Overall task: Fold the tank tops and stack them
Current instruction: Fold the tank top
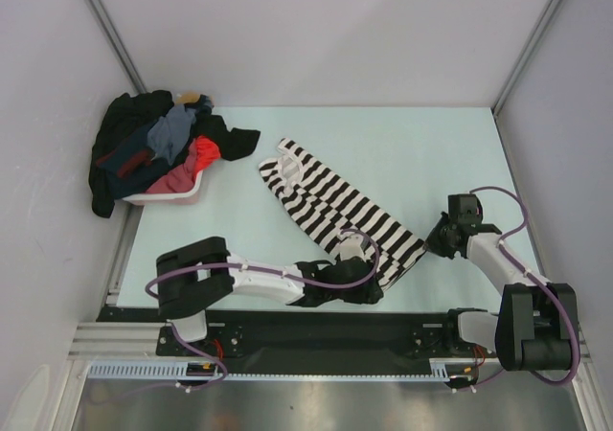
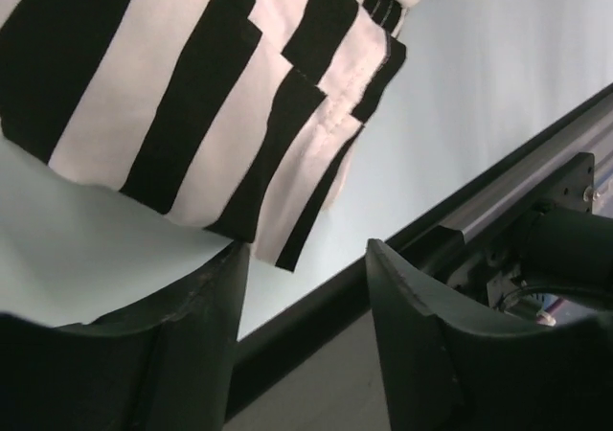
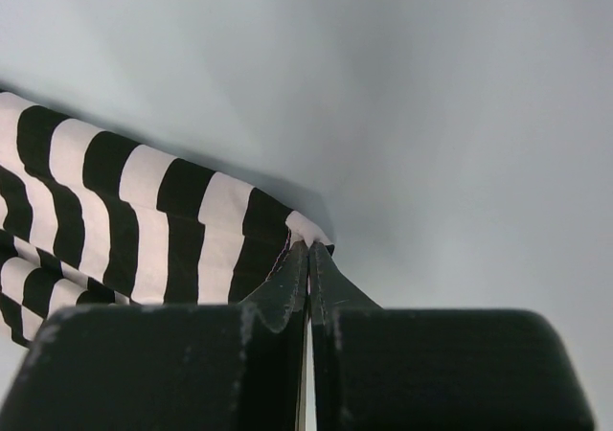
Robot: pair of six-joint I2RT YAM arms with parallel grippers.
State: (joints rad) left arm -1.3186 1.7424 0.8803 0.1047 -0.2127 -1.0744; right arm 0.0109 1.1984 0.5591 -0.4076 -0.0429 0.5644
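Observation:
The black-and-white striped tank top (image 1: 335, 201) lies folded in a long strip, slanting from mid table toward the front right. My right gripper (image 1: 428, 244) is shut on its near right corner; in the right wrist view the jaws (image 3: 308, 244) pinch that corner of the striped cloth (image 3: 144, 220). My left gripper (image 1: 375, 280) is open at the top's near hem; in its wrist view (image 2: 306, 249) the striped hem (image 2: 192, 96) hangs just past the left fingertip, with its corner between the jaws. I cannot make out the navy jersey.
A pale pink basket (image 1: 177, 196) at the back left is heaped with dark, blue-grey and red clothes (image 1: 153, 148) that spill over its rim. The table's black front rail (image 1: 316, 321) runs just below my left gripper and shows in the left wrist view (image 2: 498, 192).

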